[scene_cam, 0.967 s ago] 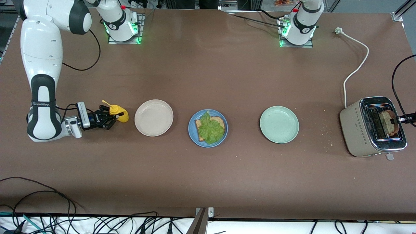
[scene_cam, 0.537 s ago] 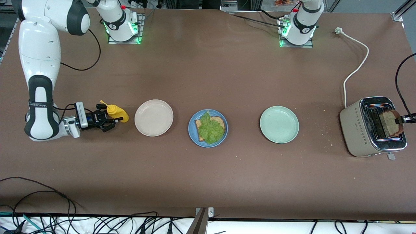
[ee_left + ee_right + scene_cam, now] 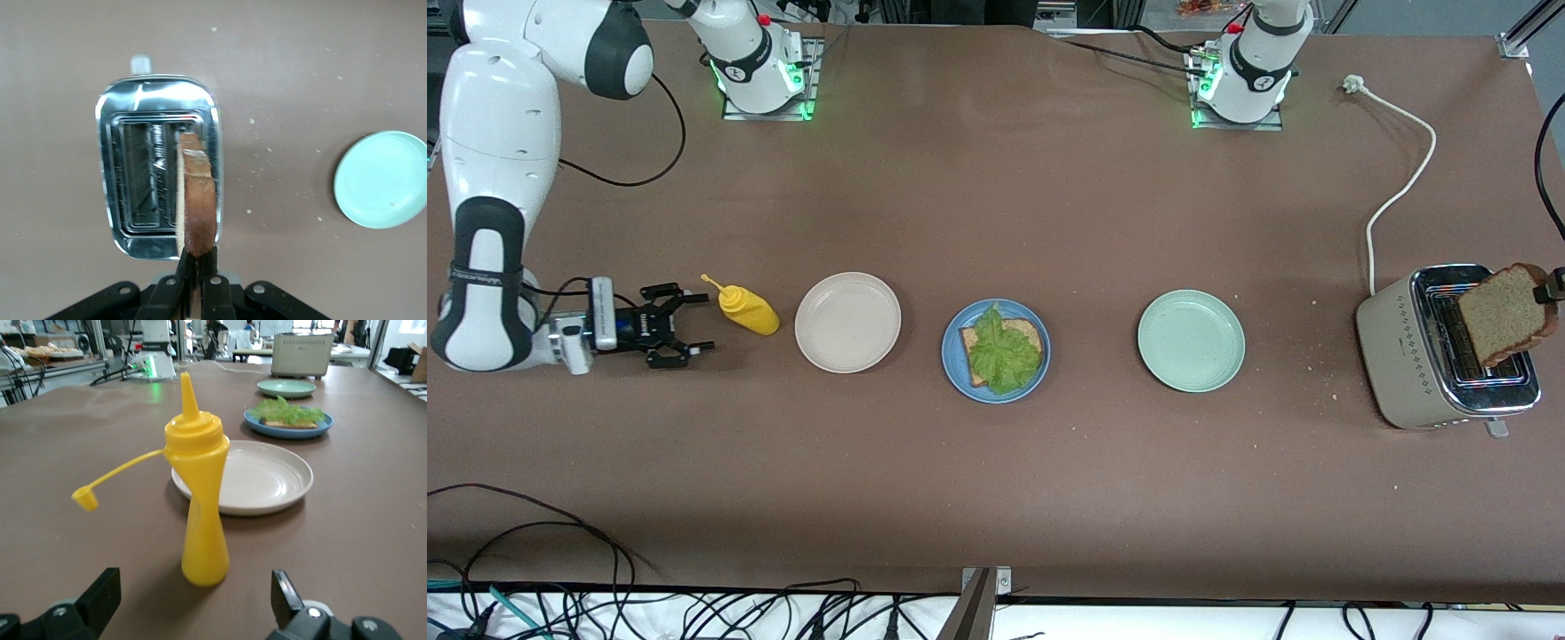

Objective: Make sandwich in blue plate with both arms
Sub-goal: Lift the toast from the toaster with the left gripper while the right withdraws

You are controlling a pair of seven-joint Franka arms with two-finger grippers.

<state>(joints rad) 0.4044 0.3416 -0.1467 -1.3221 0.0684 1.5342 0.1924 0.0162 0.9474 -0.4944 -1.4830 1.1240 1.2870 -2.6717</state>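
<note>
Sandwich half-built on blue plate, mid-counter: bread, lettuce. Right gripper now spread wide, backed off mustard bottle. Left gripper has lifted toast slice clear above toaster; top slice next.

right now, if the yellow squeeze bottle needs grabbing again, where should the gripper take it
Probably at the narrow waist of the yellow squeeze bottle, coming in level from the right arm's end of the table, where the open right gripper already faces it. It stands upright, and its cap tether sticks out sideways higher up, so stay below that.
</note>
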